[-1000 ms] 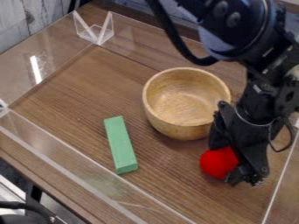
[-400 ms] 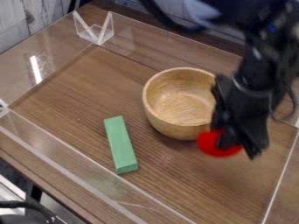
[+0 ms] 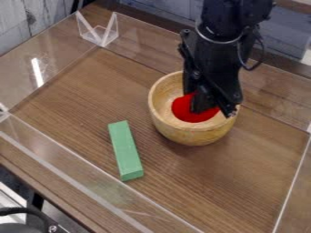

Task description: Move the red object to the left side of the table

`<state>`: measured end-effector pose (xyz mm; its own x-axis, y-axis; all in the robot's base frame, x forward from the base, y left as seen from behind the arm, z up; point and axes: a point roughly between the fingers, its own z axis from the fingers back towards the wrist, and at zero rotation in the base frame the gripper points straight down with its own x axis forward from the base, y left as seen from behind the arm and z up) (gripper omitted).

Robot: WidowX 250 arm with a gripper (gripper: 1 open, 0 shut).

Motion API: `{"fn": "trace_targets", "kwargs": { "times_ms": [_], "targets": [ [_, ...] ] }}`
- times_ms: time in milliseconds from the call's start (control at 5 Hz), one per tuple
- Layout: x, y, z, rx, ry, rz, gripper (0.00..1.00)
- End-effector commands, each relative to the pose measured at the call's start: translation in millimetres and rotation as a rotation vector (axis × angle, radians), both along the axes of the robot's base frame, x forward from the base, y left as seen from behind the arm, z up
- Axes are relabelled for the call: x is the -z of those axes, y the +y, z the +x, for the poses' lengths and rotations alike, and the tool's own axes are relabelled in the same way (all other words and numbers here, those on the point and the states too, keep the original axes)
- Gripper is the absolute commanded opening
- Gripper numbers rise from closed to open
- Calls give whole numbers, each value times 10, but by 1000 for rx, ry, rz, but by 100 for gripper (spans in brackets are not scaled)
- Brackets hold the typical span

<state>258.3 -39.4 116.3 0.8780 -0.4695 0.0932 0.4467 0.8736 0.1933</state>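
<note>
pincer [image 3: 203, 102] clamped on red object [image 3: 188, 107], above wooden bowl [image 3: 170, 127]

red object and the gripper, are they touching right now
Touching. The camera view shows the gripper shut on the red object, its dark fingers pressed against the fruit's side, carried over the wooden bowl.

Low clear acrylic walls [image 3: 49, 64] are catching pale glare around the dark wood-grain bench [image 3: 73, 105]; a whitish surface [image 3: 25, 23] is lying beyond.
</note>
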Motion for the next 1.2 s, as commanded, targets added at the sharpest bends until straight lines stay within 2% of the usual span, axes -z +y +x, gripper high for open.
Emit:
{"fn": "trace_targets", "kwargs": {
  "times_ms": [0,200,600,1000],
  "targets": [
    [-305,1,13,-25,-73,-9,0],
    [-391,52,41,-89,-82,-1,0],
    [-445,284,257,-206,-86,10,0],
    [-613,436,179,-403,-75,28,0]
  ]
}}
